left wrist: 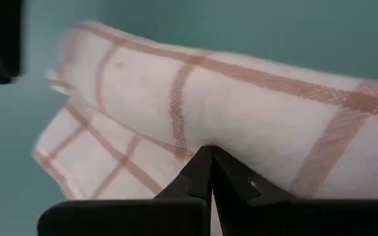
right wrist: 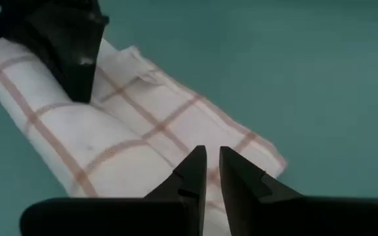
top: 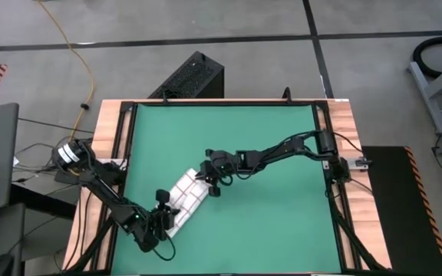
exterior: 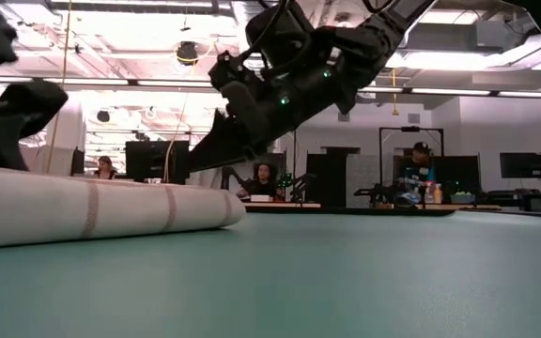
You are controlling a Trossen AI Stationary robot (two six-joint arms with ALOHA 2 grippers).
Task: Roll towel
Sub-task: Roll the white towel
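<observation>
Looking down from above, I am seeing the towel (top: 185,198) lying partly rolled on the green mat (top: 267,169), slanting toward the mat's front-left corner. My left gripper (top: 162,218) is sitting at the towel's end nearest that corner, its fingers pressed fully together, tips against the cloth; whether any fabric is pinched I cannot tell. My right gripper (top: 209,178) is hanging over the towel's other end, nearer the mat's middle. In the right wrist view its fingers (right wrist: 192,172) are standing a narrow slit apart above the flat checked layer, gripping nothing I can see. The low view is showing the roll (exterior: 101,211) lying on the mat. People are sitting at desks in the room behind.
</observation>
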